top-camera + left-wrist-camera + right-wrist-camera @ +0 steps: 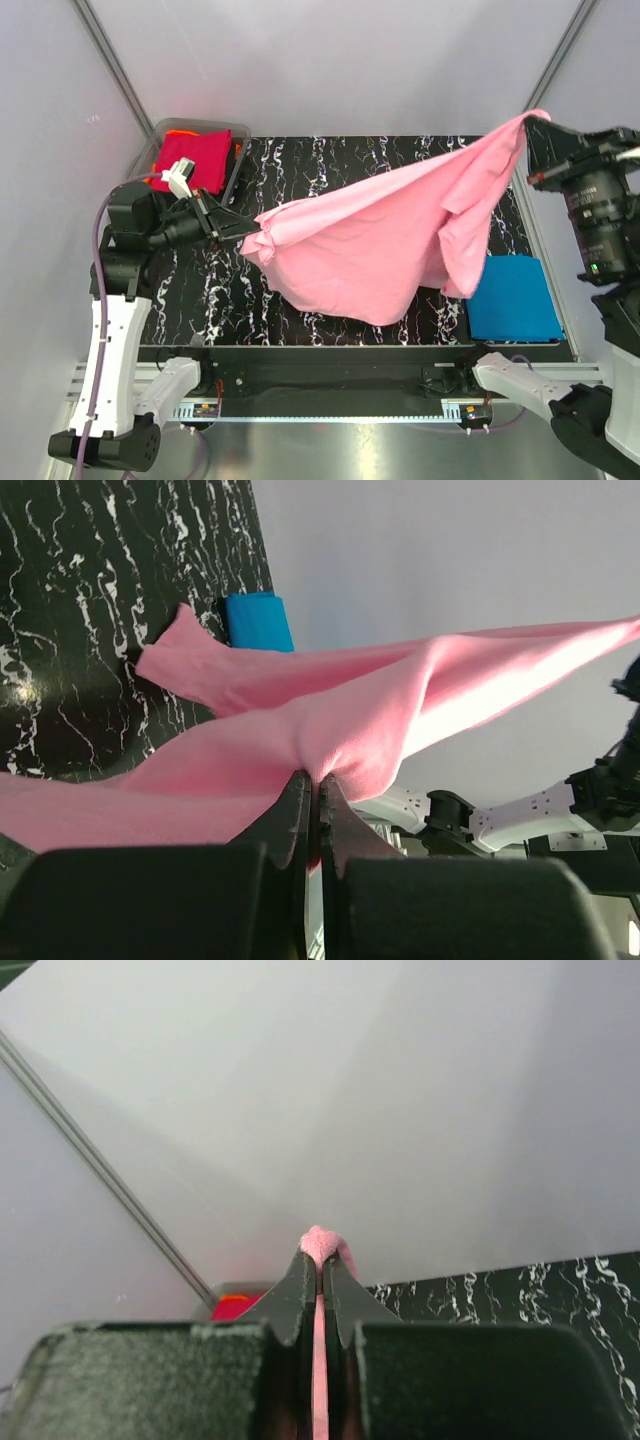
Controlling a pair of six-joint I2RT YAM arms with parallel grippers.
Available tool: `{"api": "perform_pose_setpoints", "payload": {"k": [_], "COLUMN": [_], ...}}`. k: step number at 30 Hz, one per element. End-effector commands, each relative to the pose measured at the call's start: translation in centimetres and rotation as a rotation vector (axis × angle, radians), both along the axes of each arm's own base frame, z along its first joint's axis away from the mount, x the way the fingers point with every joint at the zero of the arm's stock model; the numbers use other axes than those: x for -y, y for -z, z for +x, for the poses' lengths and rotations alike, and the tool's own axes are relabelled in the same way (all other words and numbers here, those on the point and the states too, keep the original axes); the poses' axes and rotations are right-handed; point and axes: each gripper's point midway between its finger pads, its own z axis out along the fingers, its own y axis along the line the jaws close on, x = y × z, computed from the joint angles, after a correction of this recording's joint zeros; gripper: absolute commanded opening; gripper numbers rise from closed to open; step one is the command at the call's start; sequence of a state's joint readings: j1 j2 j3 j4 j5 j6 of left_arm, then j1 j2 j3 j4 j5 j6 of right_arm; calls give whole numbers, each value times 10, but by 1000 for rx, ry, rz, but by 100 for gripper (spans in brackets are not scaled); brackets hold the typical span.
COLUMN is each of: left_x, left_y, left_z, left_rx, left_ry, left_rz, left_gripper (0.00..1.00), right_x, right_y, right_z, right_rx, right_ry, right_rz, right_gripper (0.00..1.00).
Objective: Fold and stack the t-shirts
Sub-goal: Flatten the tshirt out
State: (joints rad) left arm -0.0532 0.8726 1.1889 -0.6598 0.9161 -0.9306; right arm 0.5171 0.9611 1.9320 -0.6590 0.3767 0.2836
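The light pink t-shirt (390, 235) is held aloft over the black marbled table (330, 165), stretched between the left gripper (243, 238) and the right gripper (528, 128), both jaw pairs pinched tight on its cloth. A folded bright blue t-shirt (512, 298) lies at the table's near right, its left edge hidden by pink. In the clear bin (240, 140), far left, a crimson t-shirt (190, 160) is laid over an orange t-shirt (180, 131), only an edge showing.

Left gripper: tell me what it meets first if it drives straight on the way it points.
The pink t-shirt it is shut on: the cloth bunches right ahead of the left gripper and stretches away from it. What lies beyond the cloth is hidden.
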Motion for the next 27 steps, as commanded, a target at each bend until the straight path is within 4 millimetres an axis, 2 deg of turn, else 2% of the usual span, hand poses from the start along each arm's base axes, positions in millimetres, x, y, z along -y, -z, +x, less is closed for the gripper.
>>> {"api": "perform_pose_setpoints", "payload": {"k": [1,2,4,5,6,7,8,10,13,14,15,16,17,19,20,22,23,27], "left_x": [-2,-3,-5,-6,-6,-6,-5,-3,-1,0,0,1,1,1,0,0,-1,-2], "left_y": [12,16,24,25,29,25,22,8,-19,-26,-39,-47,-55,-75,-81,-90,-98,-113], "left_z": [8,12,21,24,31,35,38,47,51,49,46,39,34,15,7,-7,-21,-53], "left_rx": [-9,-26,-47,-53,-71,-65,-74,-50,-7,7,40,60,78,147,173,211,249,327], "left_ry": [-7,-18,-50,-60,-64,-65,-62,-47,-32,-24,-17,-4,-2,5,4,3,0,-8], "left_rz": [16,20,31,33,35,32,19,2,-19,-25,-31,-39,-45,-53,-55,-61,-66,-79], "left_gripper": [0,0,0,0,0,0,0,0,0,0,0,0,0,0,0,0,0,0], "right_x": [-1,-7,-11,-14,-17,-15,-17,-15,-6,2,6,7,17,21,29,37,43,53], "right_y": [-36,-37,-49,-62,-64,-76,-77,-92,-105,-112,-113,-115,-121,-121,-122,-123,-123,-129], "right_z": [33,50,58,62,66,63,68,57,30,11,2,-9,-31,-49,-66,-82,-95,-123], "right_rx": [98,97,146,203,217,244,245,287,338,369,380,403,437,461,476,489,498,533], "right_ry": [93,115,122,132,133,141,148,136,116,111,104,84,76,48,36,27,16,-27], "right_rz": [35,19,12,5,-14,-18,-57,-74,-74,-60,-60,-64,-47,-37,-13,15,46,115], "right_gripper": [0,0,0,0,0,0,0,0,0,0,0,0,0,0,0,0,0,0]}}
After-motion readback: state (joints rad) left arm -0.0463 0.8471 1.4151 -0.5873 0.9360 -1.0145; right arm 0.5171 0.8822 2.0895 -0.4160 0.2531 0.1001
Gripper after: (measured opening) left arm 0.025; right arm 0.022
